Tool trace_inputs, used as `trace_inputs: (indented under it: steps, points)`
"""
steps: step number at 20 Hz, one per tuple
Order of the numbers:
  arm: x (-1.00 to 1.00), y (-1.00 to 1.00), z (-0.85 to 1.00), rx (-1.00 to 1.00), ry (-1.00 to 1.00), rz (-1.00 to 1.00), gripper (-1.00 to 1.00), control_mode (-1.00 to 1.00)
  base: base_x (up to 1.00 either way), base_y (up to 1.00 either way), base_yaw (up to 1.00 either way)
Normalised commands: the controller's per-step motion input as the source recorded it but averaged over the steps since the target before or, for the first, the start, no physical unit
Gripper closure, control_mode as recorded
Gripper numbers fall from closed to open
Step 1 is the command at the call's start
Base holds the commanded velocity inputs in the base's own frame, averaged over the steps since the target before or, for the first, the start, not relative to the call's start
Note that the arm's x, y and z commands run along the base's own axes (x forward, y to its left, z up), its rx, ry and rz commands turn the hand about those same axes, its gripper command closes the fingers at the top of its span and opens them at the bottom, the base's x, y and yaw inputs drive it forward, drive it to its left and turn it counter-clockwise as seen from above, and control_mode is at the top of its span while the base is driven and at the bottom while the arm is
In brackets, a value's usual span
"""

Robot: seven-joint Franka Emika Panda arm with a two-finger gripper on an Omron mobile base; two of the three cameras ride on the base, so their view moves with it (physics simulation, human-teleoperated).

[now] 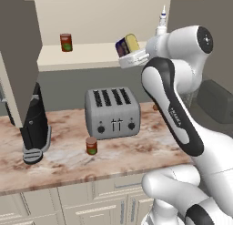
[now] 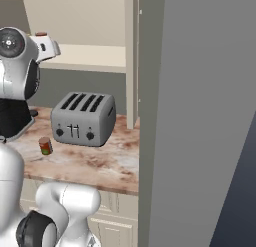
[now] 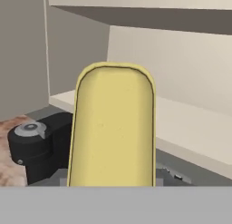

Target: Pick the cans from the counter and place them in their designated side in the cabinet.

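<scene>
Yellow-topped and blue-sided, a can [image 1: 127, 45] is gripped in the closed fingers of the gripper [image 1: 129, 52] and held tilted at the cabinet shelf [image 1: 86, 53], right of a red-brown can [image 1: 66, 42] already shelved. Placing is judged under way; lowering and release are called for next. A second red-brown can [image 1: 91, 145] is left on the bench [image 1: 59, 162] before the toaster [image 1: 112, 112].

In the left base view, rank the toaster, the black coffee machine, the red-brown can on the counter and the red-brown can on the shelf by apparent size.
1. toaster and black coffee machine: similar, too close to rank.
2. red-brown can on the shelf and red-brown can on the counter: look about alike; differing distance from the camera makes ranking unsure.
</scene>
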Motion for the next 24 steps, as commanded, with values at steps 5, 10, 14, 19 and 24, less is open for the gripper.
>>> trace_inputs:
  steps: [5,10,14,19,24]
  points:
    - [0.18,0.04,-0.11,0.00,0.02,0.00,1.00,-1.00,0.00,0.00,0.00]
    - [0.22,0.09,-0.10,0.00,0.03,0.00,1.00,-1.00,0.00,0.00,0.00]
    - [0.26,0.11,-0.10,0.00,0.00,0.00,1.00,-1.00,0.00,0.00,0.00]
    - [0.26,0.09,-0.03,0.01,0.00,0.00,1.00,-1.00,0.00,0.00,0.00]
    - [0.26,0.08,-0.01,0.01,0.00,0.00,1.00,-1.00,0.00,0.00,0.00]
